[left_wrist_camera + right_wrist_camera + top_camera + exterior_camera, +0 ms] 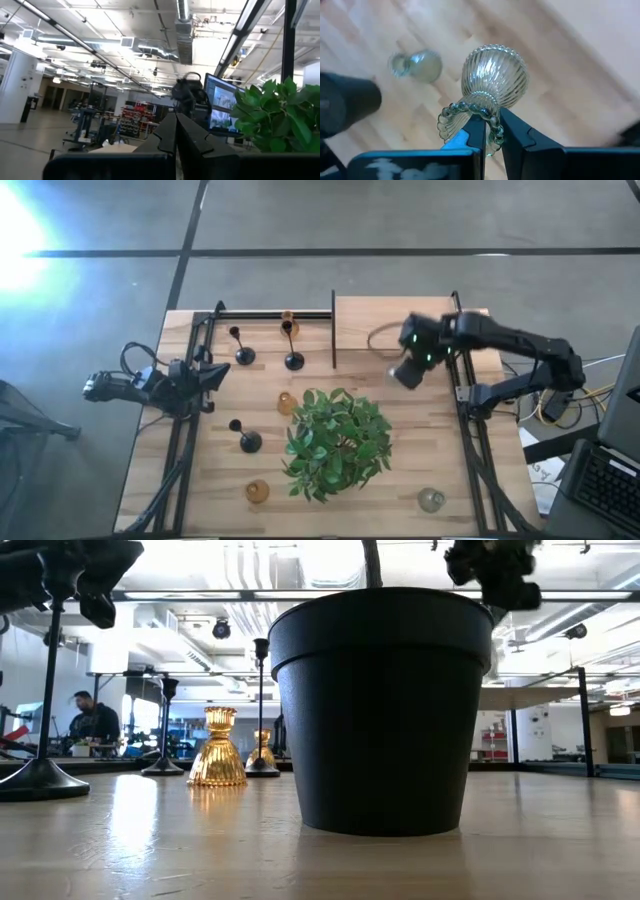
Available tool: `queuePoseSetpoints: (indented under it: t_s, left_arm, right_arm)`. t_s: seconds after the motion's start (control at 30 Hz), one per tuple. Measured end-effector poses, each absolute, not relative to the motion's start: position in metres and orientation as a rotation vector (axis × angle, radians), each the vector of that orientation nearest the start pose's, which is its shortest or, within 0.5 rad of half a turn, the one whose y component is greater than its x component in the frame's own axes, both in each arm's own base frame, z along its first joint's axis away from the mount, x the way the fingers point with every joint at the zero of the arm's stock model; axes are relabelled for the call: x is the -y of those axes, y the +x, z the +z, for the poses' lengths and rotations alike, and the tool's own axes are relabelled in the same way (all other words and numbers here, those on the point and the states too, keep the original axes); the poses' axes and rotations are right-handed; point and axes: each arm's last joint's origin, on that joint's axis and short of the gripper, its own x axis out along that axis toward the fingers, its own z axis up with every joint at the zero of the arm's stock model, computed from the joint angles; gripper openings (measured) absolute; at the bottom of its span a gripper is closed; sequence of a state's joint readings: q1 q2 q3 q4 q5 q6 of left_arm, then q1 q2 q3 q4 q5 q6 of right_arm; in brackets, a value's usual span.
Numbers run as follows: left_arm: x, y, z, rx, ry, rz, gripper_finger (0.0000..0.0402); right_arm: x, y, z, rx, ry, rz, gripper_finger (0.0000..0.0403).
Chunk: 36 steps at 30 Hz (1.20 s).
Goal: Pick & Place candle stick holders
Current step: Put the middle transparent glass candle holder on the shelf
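My right gripper (pixel 408 372) hangs over the table's far right part, shut on a clear ribbed glass holder (pixel 494 75). Another clear holder (pixel 415 65) stands near the front right. Three black thin-stemmed holders (pixel 243 355) (pixel 293 360) (pixel 248 440) stand on their round bases. Amber holders stand at the far rail (pixel 289 323), by the plant (pixel 286 402) and at the near edge (pixel 257 491). My left gripper (pixel 222 375) waits at the left edge, shut and empty (pixel 175 137). My right gripper pinches the clear holder's beaded rim (pixel 492 131) between its two fingers (pixel 476 131). The fingers come from above, slanting down. The holder is lifted clear of the table, and its ribbed bulb (pixel 495 70) points away from the fingers.
A green leafy plant (pixel 335 442) in a black pot (pixel 380 710) stands mid-table and fills the low view. A black frame with a divider (pixel 333 330) runs along the far edge. Black rails (pixel 468 430) run down both sides. A person (pixel 92 725) sits in the room behind.
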<state>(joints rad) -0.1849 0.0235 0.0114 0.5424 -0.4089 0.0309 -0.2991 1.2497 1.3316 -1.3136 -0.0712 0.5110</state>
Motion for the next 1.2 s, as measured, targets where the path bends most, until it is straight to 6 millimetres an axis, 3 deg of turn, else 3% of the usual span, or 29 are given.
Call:
queuePoseSetpoints:
  t_s: [0.13,0.3,0.77,0.97,1.2]
  left_arm:
    - [0.003,0.083,0.215,0.510,-0.136,0.243,0.0012]
    - [0.003,0.083,0.215,0.512,-0.142,0.260,0.0012]
    - [0.002,0.083,0.215,0.515,-0.166,0.295,0.0012]
    - [0.002,0.083,0.215,0.518,-0.189,0.297,0.0012]
    - [0.002,0.083,0.215,0.520,-0.202,0.294,0.0012]
  right_arm:
    - [0.092,0.194,0.365,-1.166,0.665,-0.571,0.0025]
    - [0.138,0.187,0.376,-1.206,0.678,-0.655,0.0025]
    - [0.248,0.159,0.376,-1.129,0.937,-0.830,0.0025]
    - [0.279,0.150,0.376,-1.087,0.980,-0.894,0.0025]
    - [0.290,0.128,0.375,-1.034,1.084,-0.998,0.0025]
